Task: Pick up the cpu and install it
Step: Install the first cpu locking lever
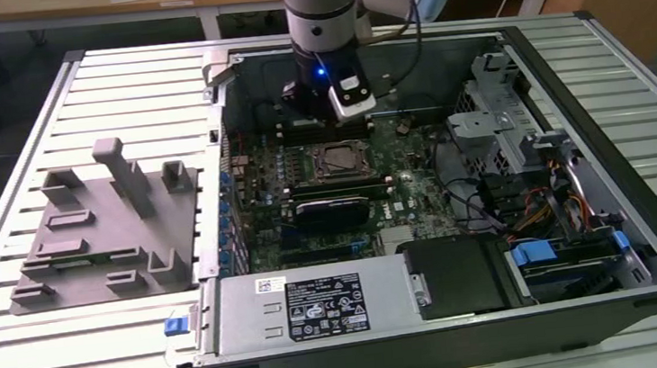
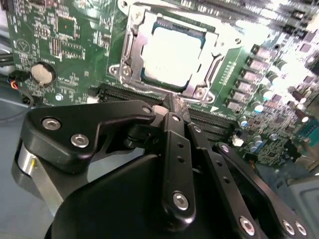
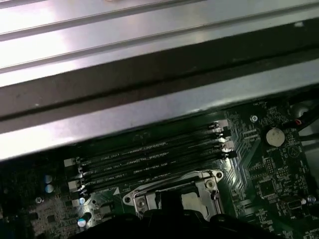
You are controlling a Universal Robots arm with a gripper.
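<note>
Ribbed metal tabletop (image 1: 116, 349) carries an opened computer case (image 1: 623, 237). Clenched and empty, the pincer (image 2: 174, 103) hangs above memory slots (image 3: 149, 162), just beside the cpu (image 2: 172, 52) seated in its socket frame (image 2: 130, 50); grey fixture block (image 1: 104, 228) lies left.

No legible text on the power supply label (image 1: 323, 305)

the cpu (image 2: 172, 55) is a small flat square chip with a pale, brightly lit silvery top plate. it lies flat and level inside the metal socket frame (image 2: 130, 47) on the green motherboard (image 2: 75, 40), in the open computer case (image 1: 607, 76).
</note>
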